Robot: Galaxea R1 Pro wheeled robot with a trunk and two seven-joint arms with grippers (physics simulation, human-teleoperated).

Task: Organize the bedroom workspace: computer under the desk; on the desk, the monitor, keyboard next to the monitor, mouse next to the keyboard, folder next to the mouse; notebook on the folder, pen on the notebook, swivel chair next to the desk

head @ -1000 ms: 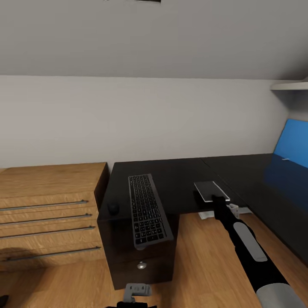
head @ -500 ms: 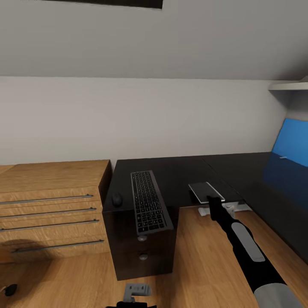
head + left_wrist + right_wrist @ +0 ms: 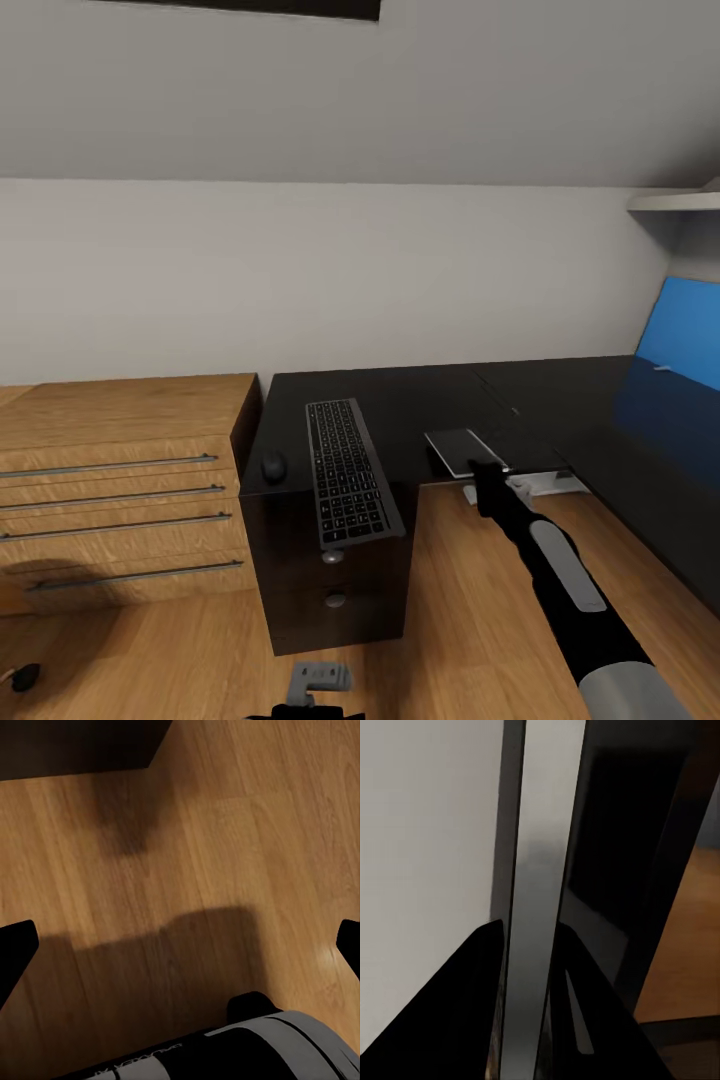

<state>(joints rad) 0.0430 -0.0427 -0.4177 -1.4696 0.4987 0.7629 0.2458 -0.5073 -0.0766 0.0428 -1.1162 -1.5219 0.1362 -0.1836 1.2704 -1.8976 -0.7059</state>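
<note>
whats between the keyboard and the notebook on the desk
Nothing: in the head view only bare black desk top lies between the keyboard and the notebook, which the right pincer grips at its near edge.

- The desk [image 3: 420, 400] is showing a glossy black top.
- The keyboard [image 3: 345, 470] is showing dark grey keys inside a thin silver-grey edge.
- The mouse [image 3: 273, 465] is looking near black.
- The notebook [image 3: 462, 451] is showing flat grey with lighter edges.
- The wooden dresser [image 3: 120, 480] on the left is showing light oak grain with grey bar handles.
- The wall panel [image 3: 685, 335] on the far right is glowing bright blue.
- The floor [image 3: 470, 620] is showing warm honey-coloured planks.
</note>
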